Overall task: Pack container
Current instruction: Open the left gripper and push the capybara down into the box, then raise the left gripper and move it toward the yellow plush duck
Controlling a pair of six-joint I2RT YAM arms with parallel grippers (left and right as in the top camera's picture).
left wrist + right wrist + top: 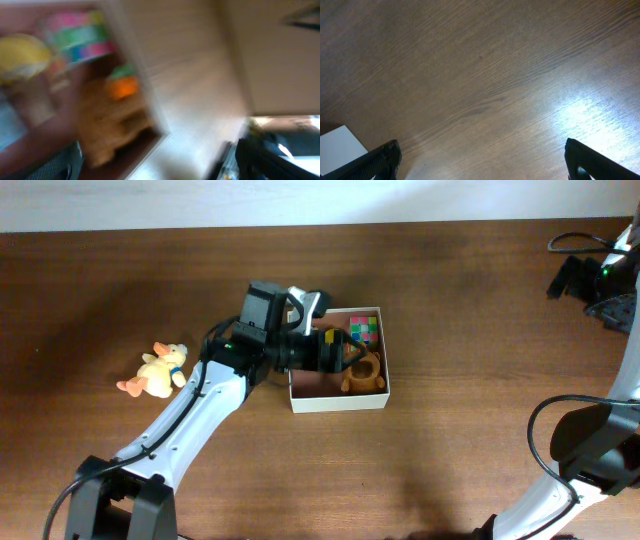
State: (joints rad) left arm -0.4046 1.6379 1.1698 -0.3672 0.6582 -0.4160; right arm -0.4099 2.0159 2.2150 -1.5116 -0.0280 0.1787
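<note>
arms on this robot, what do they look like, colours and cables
The left arm and right arm both have smooth white tube links between chunky black joint housings. A thin black cable loops alongside the right arm. The left tool is mostly black.

Brown wooden table (480,330) showed fine grain, smooth, with a soft sheen under glare. Cream-white square cardboard box (338,402) looked matt outside, dull pinkish-brown inside. Yellow plush duck (157,370) was fuzzy cloth. White shell of the left arm (200,415) looked smooth plastic, slightly glossy.
</note>
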